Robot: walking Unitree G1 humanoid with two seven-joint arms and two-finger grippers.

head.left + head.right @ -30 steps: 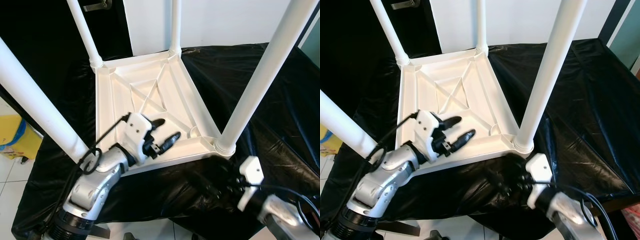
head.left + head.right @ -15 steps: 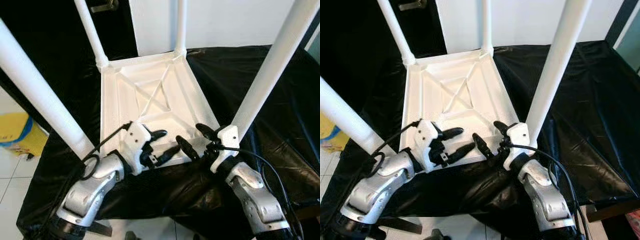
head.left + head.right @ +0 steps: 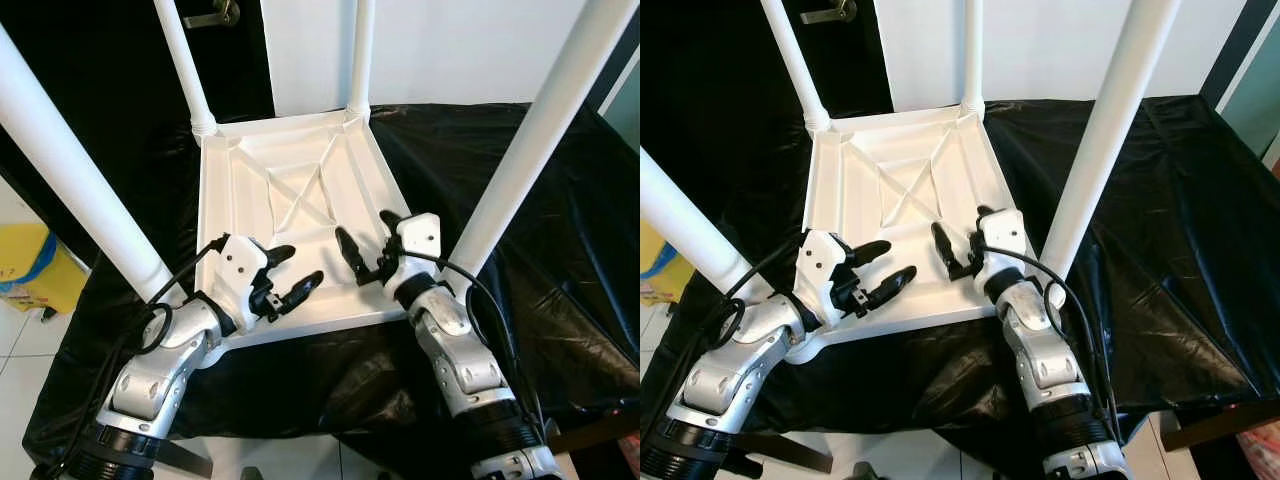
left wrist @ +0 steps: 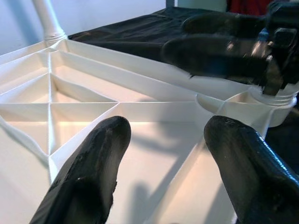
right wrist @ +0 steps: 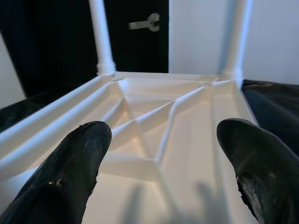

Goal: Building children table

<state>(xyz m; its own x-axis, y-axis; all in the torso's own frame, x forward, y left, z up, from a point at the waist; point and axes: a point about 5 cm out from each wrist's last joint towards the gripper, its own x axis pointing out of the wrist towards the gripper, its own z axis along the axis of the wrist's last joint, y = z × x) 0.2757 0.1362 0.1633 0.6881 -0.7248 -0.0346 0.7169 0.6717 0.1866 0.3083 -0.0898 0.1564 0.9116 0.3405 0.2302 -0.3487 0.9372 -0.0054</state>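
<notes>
The white plastic children's table (image 3: 300, 190) lies upside down on a black cloth, ribbed underside up. Its legs stand upright in the corner sockets: near left leg (image 3: 80, 180), near right leg (image 3: 530, 140), far left leg (image 3: 185, 60), far right leg (image 3: 360, 50). My left gripper (image 3: 300, 265) is open just above the near-left part of the underside, nothing between its fingers (image 4: 93, 168). My right gripper (image 3: 362, 228) is open over the near-right part, beside the near right leg, its fingers (image 5: 261, 158) empty and pointing toward the far legs.
The black cloth (image 3: 560, 260) covers the support under the table and hangs over its near edge. A yellow object (image 3: 30, 270) sits on the tiled floor at the left. A dark door with a handle (image 3: 215, 15) and a white wall stand behind.
My right arm has moved in from over the cloth in front of the table and now reaches over the table's near-right corner, fingers open. The left gripper stays open, drawn back slightly toward the near-left.
</notes>
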